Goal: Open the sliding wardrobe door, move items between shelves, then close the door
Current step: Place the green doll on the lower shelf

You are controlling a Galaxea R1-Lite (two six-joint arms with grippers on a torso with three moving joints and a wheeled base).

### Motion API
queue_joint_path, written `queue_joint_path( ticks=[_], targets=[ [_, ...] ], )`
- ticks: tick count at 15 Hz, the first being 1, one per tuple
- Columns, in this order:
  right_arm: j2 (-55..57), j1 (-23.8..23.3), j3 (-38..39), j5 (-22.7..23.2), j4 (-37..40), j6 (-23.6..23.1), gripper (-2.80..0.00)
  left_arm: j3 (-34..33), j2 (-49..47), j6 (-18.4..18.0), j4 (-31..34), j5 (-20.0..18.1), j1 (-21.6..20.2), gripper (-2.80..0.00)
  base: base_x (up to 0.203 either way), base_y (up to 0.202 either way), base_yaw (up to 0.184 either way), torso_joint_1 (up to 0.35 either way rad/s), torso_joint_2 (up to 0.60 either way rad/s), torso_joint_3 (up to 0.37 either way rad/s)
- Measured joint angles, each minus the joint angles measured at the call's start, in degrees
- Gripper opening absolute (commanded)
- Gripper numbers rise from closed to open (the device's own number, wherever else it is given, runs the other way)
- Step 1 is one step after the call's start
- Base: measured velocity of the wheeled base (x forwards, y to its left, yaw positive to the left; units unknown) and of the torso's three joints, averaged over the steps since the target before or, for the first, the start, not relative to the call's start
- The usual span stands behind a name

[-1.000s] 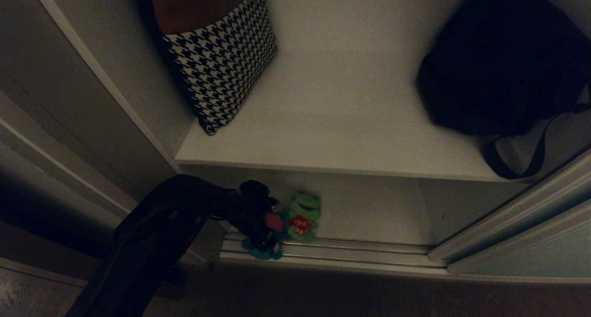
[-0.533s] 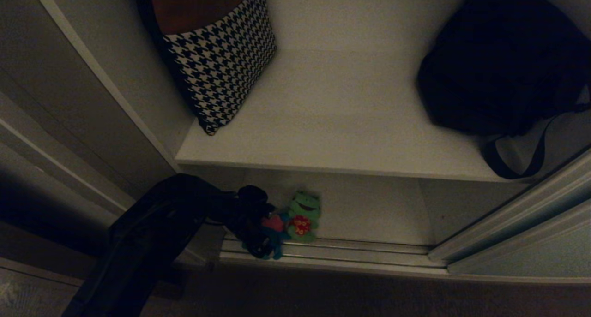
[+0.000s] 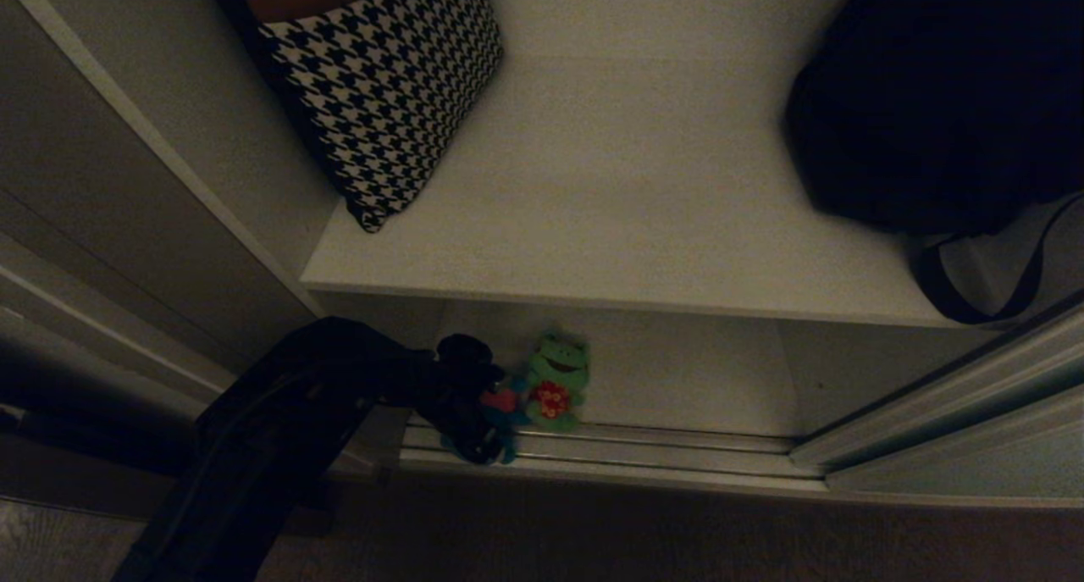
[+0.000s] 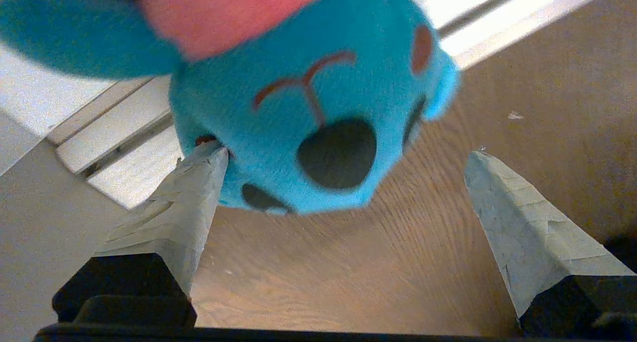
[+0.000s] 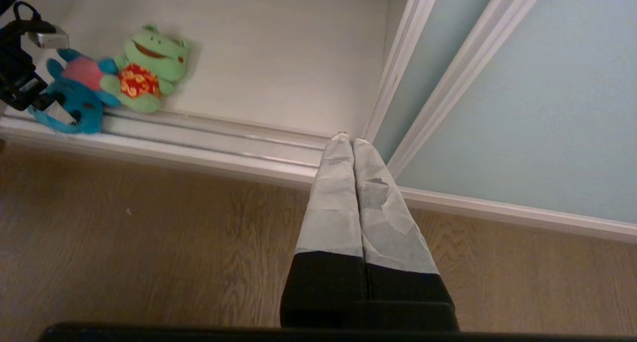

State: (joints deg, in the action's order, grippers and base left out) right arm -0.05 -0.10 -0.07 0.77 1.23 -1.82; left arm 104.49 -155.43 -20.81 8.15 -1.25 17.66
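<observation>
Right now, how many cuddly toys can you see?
2. The teal toy lies at the lower shelf's front edge by the open left gripper; the green frog sits beside it.

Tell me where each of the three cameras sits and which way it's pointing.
Head view: on the robot's head, looking down into the wardrobe at the off-white upper shelf; left arm shows.
Left wrist view: behind the open left gripper, facing the teal plush toy.
Right wrist view: behind the shut right gripper, facing the floor track.
Shared: head and right wrist both show the green frog plush toy.
</observation>
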Motion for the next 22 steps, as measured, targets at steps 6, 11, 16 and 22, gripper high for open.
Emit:
queue_joint_path(
  ticks=[6, 11, 16, 22],
  targets=[
    [0.0, 0.0, 0.0, 0.0, 0.0, 0.0, -2.80, 2.5, -1.7, -0.1, -9.7, 0.8, 0.0, 0.00, 0.000, 0.000, 0.000, 0.000, 0.00, -0.013],
    [0.0, 0.0, 0.0, 0.0, 0.0, 0.0, -2.80, 5.9, -3.4, 0.2, -11.0, 0.7, 0.0, 0.00, 0.000, 0.000, 0.000, 0.000, 0.00, 0.000],
    [0.0, 0.0, 0.0, 0.0, 0.0, 0.0, -2.80, 6.4, -4.2, 0.7, -13.7, 0.7, -0.1, -2.80, 0.000, 0.000, 0.000, 0.000, 0.00, 0.000],
    [0.0, 0.0, 0.0, 0.0, 0.0, 0.0, -2.80, 6.4, -4.4, 0.9, -13.7, 0.5, -0.1, -2.80, 0.000, 0.000, 0.000, 0.000, 0.00, 0.000]
  ],
)
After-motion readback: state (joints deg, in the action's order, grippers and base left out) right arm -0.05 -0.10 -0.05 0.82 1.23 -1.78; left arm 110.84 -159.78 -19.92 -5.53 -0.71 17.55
